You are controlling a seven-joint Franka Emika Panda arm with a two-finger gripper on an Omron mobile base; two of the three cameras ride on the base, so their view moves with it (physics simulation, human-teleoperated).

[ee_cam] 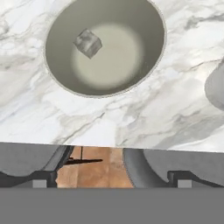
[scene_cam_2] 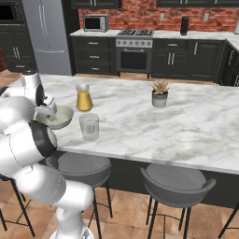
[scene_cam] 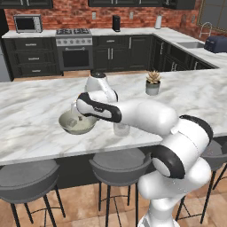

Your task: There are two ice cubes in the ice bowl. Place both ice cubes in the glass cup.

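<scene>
Above a white marble island counter [scene_cam: 40, 106] in a dark-cabinet kitchen, we see the white arm bent low, its two-finger gripper [ee_cam: 112, 183] with jaws spread wide and nothing between them. From the hand view we look straight past the two dark finger tips [ee_cam: 39, 181] at the round, wide, beige-grey ceramic-looking bowl [ee_cam: 144, 65], which lies ahead of the jaws and a little to their left side in that view. One small, pale, translucent whitish-grey ice cube [ee_cam: 88, 43] rests inside it, at the edge of the flat bottom, a little left of the middle of the basin; we make out only this one cube in the bowl. In the base views the bowl [scene_cam: 66, 126] sits near the counter's front edge, partly behind the arm's wrist. The clear, colourless, straight-sided glass tumbler [scene_cam_2: 89, 126] stands upright just beside the bowl [scene_cam_2: 63, 122], apart from it, off to the jaws' right; whether anything lies in it we cannot tell. A glass carafe holding orange liquid [scene_cam_2: 84, 98] stands beyond both. Farther along the counter sits a small potted succulent [scene_cam_2: 159, 94]. Grey round stools [scene_cam_2: 177, 184] line the counter's near side, below the jaws.
</scene>
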